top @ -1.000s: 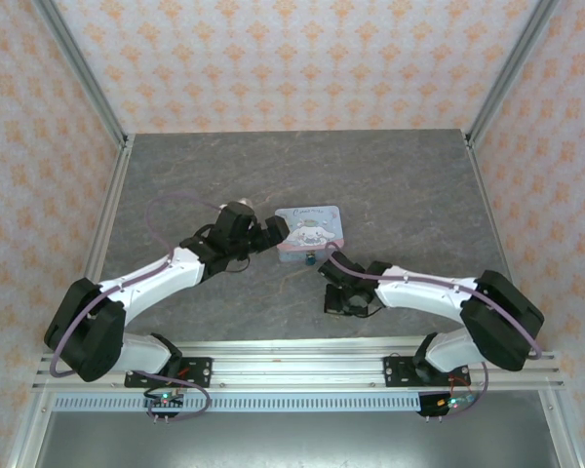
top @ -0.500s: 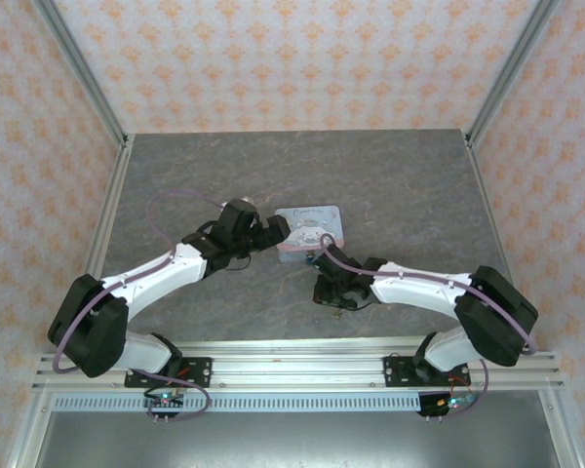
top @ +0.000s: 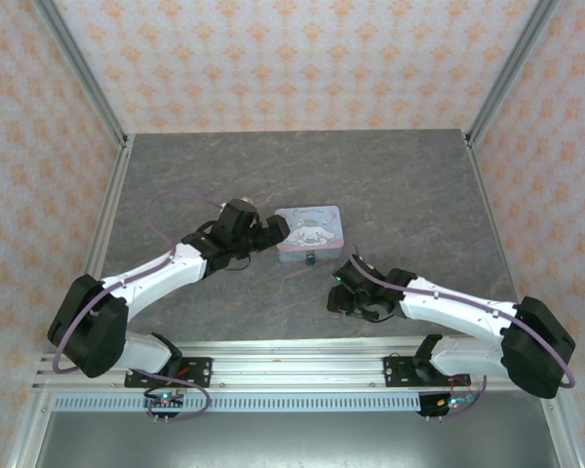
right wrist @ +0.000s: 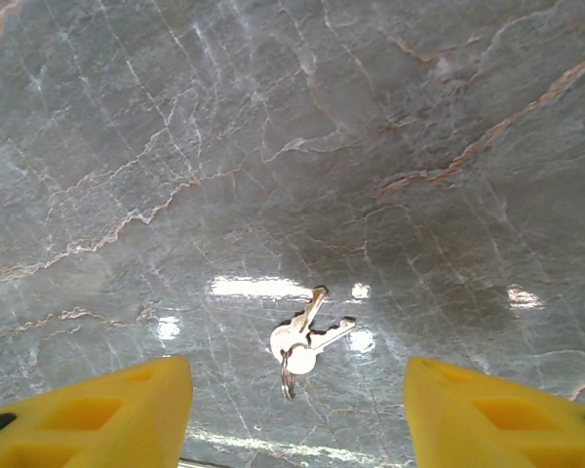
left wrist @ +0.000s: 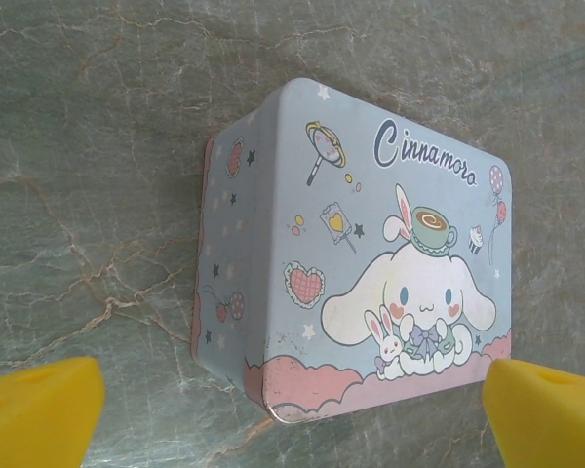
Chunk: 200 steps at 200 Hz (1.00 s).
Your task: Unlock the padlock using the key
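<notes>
The tiny dark teal padlock (top: pixel 313 259) sits at the near side of the pastel tin (top: pixel 312 232). Two silver keys on a ring (right wrist: pixel 302 341) lie flat on the marbled tabletop. My right gripper (right wrist: pixel 297 414) hovers just above them, open, its yellow fingers (right wrist: pixel 107 414) on either side and not touching them. In the top view the right gripper (top: pixel 348 292) is to the right of and nearer than the padlock. My left gripper (top: pixel 273 234) is open at the tin's left end, its fingers (left wrist: pixel 39 409) astride the near corner of the tin (left wrist: pixel 370 253).
The grey marbled tabletop (top: pixel 302 175) is walled by patterned panels on three sides, with metal posts at the back corners. An aluminium rail (top: pixel 302 366) with both arm bases runs along the near edge.
My right gripper has gone from shut to open, and the keys now lie on the table. The right arm has drawn back from the padlock, toward the right and nearer. The left arm has hardly moved.
</notes>
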Tool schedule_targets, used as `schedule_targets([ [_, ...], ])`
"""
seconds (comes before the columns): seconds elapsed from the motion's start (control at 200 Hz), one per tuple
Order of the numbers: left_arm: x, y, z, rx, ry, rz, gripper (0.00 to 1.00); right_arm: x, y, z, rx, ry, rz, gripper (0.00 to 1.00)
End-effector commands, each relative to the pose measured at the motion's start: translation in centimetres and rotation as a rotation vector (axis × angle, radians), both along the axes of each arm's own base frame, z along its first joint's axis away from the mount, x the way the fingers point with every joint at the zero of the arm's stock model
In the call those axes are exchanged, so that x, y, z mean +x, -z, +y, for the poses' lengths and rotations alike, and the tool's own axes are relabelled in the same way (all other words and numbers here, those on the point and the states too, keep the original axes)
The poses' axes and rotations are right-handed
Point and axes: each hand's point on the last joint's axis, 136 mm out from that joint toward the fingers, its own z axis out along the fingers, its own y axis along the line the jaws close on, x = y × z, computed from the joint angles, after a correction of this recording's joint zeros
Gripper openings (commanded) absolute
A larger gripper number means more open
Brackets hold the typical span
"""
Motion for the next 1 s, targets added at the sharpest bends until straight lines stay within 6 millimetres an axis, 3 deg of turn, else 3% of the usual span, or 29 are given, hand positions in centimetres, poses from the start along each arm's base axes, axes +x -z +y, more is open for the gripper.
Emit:
schedule_targets([
  [0.0, 0.1, -0.3, 0.2, -0.011, -0.010, 0.001, 1.00, 0.5, 0.2, 0.1, -0.012, 0.011, -0.022, 0.59],
  [0.365, -0.1, -0.2, 0.3, -0.022, -0.017, -0.001, 1.00, 1.4, 1.4, 1.4, -0.044, -0.019, -0.004, 0.57],
  [0.611, -0.1, 0.1, 0.2, -0.024, -0.016, 0.004, 1.00, 1.8, 1.2, 1.9, -0.037, -0.025, -0.009, 0.56],
  [0.996, -0.1, 0.3, 0.2, -0.024, -0.017, 0.008, 1.00, 1.4, 1.9, 2.6, -0.018, -0.036, 0.025, 0.54],
])
